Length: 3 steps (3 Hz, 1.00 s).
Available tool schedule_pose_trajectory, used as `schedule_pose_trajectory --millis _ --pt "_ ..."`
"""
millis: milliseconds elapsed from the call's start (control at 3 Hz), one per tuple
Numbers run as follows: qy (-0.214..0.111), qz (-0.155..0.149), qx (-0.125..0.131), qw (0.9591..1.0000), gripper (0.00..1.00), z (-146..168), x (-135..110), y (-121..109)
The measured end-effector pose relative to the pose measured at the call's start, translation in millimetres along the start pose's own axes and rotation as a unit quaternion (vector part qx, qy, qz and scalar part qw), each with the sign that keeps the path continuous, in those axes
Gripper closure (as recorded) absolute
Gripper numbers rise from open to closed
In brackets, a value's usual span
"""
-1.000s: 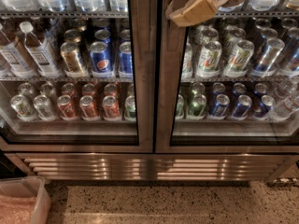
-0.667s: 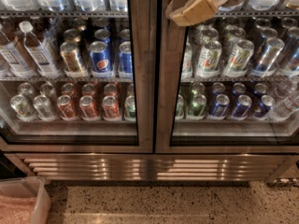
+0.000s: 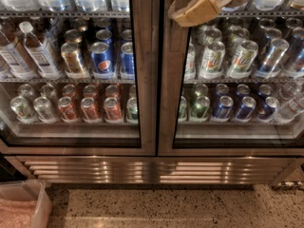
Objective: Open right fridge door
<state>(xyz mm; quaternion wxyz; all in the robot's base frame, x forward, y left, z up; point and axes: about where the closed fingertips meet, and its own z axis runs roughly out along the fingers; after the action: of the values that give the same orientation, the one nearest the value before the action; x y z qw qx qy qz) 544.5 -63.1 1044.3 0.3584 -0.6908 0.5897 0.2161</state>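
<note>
Hanging high — gripper (image 3: pixel 192 11) before left frame of right fridge door (image 3: pixel 237 132).

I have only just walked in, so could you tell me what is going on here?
A robot is working on a drinks fridge. Its gripper hangs at the top of the view, in front of the inner frame of the right door, beside the seam with the left door. Both doors look shut, so the right door is not yet open.
</note>
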Motion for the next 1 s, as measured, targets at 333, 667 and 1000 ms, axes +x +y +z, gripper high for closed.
schedule_pose_trajectory --millis 333,667,1000 --pt "0.0 0.002 0.006 1.0 1.0 0.8 0.5 -0.1" --pt "0.0 0.002 0.007 1.0 1.0 0.8 0.5 0.0" --pt "-0.001 0.0 0.01 0.9999 1.0 1.0 -0.7 -0.1"
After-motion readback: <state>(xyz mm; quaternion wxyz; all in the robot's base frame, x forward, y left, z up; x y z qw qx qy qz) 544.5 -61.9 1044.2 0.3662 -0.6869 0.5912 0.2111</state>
